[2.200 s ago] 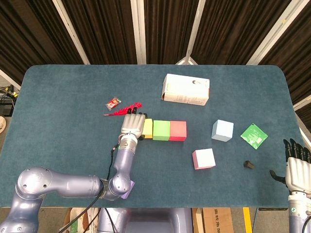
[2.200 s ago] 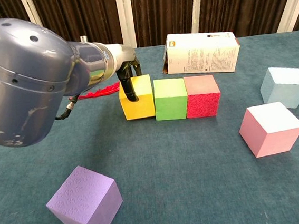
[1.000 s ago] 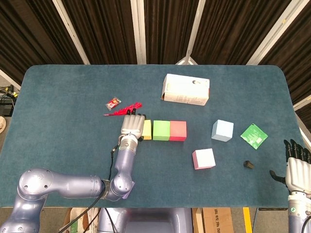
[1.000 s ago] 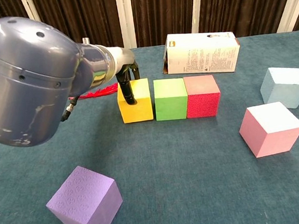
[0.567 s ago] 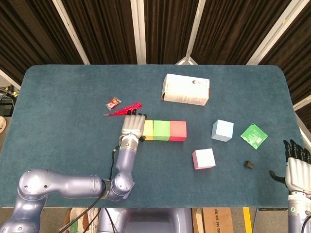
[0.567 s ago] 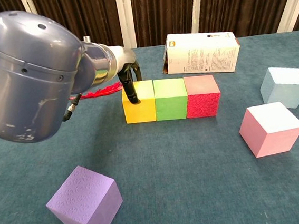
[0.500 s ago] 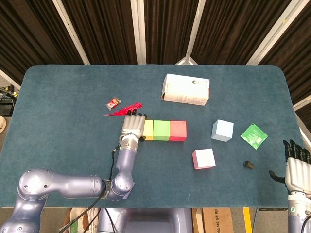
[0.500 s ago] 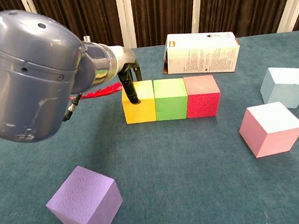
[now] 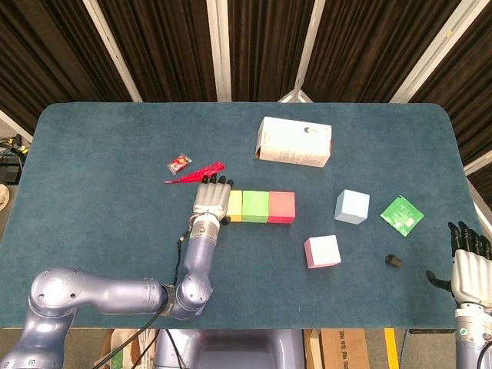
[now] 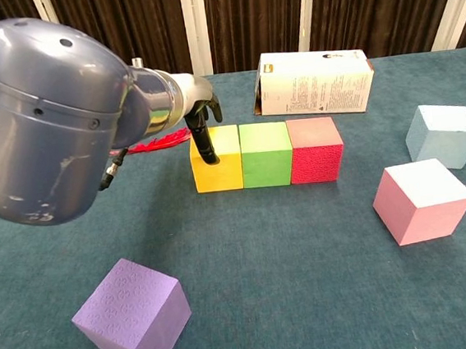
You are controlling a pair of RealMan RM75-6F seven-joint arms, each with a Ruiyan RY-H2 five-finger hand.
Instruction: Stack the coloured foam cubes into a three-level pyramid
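Steel-grey arm casing is filling the upper left of the chest view, hiding most of the left hand (image 9: 211, 198); only dark fingers (image 10: 205, 136) are showing there, lying against the left side of the yellow cube (image 10: 216, 159). Whether those fingers are gripping the cube or just touching it I cannot tell. In the head view the hand is covering the cube's left part, and the purple cube (image 10: 132, 315) is out of sight there. The right hand (image 9: 470, 265) is sitting at the frame's bottom right corner, partly cut off, fingers apart and holding nothing.

Teal cloth is covering the table (image 9: 100, 184), and dark curtains with pale slanting beams are hanging behind it.

Yellow, green cube (image 10: 266, 154) and red cube (image 10: 315, 149) are standing in a touching row mid-table. The blue cube (image 9: 352, 206) and pink cube (image 9: 322, 250) are lying apart to the right, well away from both hands. The purple one is sitting near the table's front edge. A white box (image 9: 294, 141), a red feather (image 9: 196, 172), a candy (image 9: 178, 163), a green packet (image 9: 402, 214) and a small black piece (image 9: 393, 260) are also lying on the cloth.
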